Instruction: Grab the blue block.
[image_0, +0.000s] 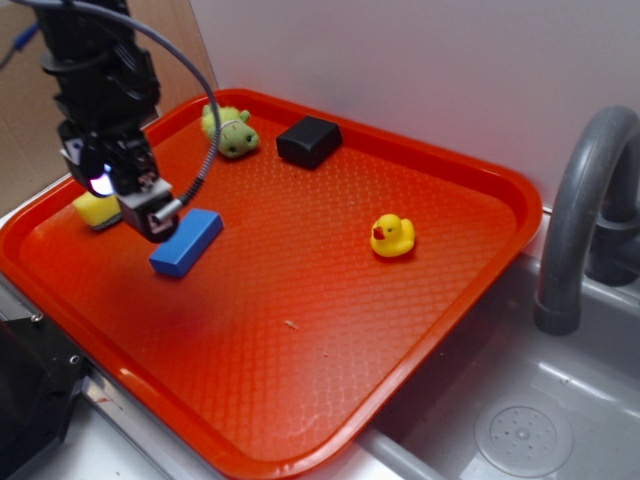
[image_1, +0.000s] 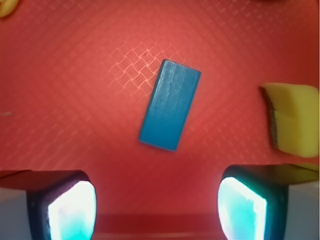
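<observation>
We list, by size: red tray (image_0: 330, 330); gripper (image_1: 157, 207), fingers spread wide and empty, hanging above the tray's nine o'clock side; blue block (image_1: 170, 105) flat on the tray, just ahead of the fingers; black block (image_0: 309, 141) at twelve o'clock; yellow sponge (image_1: 292, 120) at the block's three o'clock in the wrist view; green plush (image_0: 232, 131); rubber duck (image_0: 392, 236).

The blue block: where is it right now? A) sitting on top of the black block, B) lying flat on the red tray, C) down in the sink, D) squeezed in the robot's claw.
B: the blue block lies flat on the red tray, with the open gripper above it, its fingers apart and not touching it.
</observation>
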